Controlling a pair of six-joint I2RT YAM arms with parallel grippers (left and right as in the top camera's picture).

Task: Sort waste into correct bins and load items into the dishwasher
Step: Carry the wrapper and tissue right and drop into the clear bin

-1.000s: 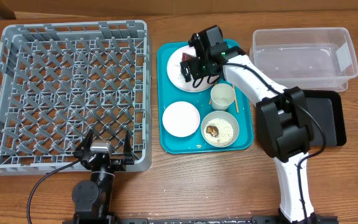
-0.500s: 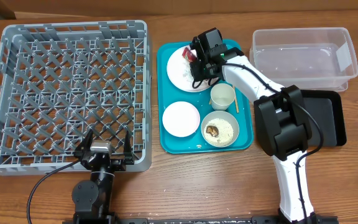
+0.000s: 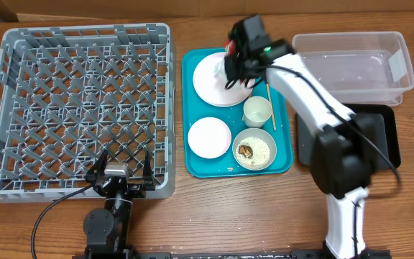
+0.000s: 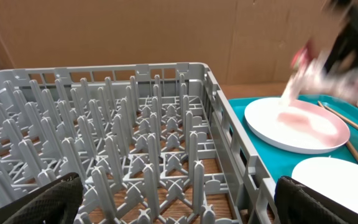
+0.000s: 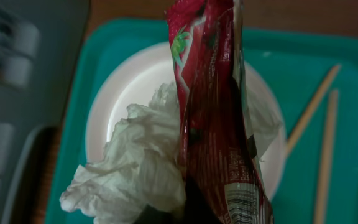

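Wrapper [image 5: 210, 93], red and white, hangs lengthwise from the right pincer [image 3: 234, 66], which is clamped shut on it. A wad of white paper [image 5: 135, 162] is bunched against its left side. Both hang over the upper plate [image 3: 210, 79] on the teal tray [image 3: 192, 164]. From the left wrist view the bundle is blurred, so I cannot tell whether its low end touches the plate.

Near it on the tray:
- two chopsticks [image 5: 319, 143], just right of the plate
- cup [image 3: 257, 111]
- second plate [image 3: 208, 137]
- bowl [image 3: 254, 150], holding rice and a brown lump

Clear tub [image 3: 351, 65] sits just right of the tray, with the black tray [image 3: 379, 137] in front of it. The grey rack [image 3: 77, 101] on the left holds nothing. Left pincer [image 3: 123, 164] is parked at the rack's near wall with its jaws spread wide, gripping nothing.

Step in hand (judgement): waste sorting, first piece picked up and not yet binned. No dishes are loaded.

Next move (judgement): carry the bundle right, over the tray rim, to one of the two bins, and release only once it is fully above that bin. The pictures do not show which bin is the right one. The paper looks only loosely caught and may drop off on the way.
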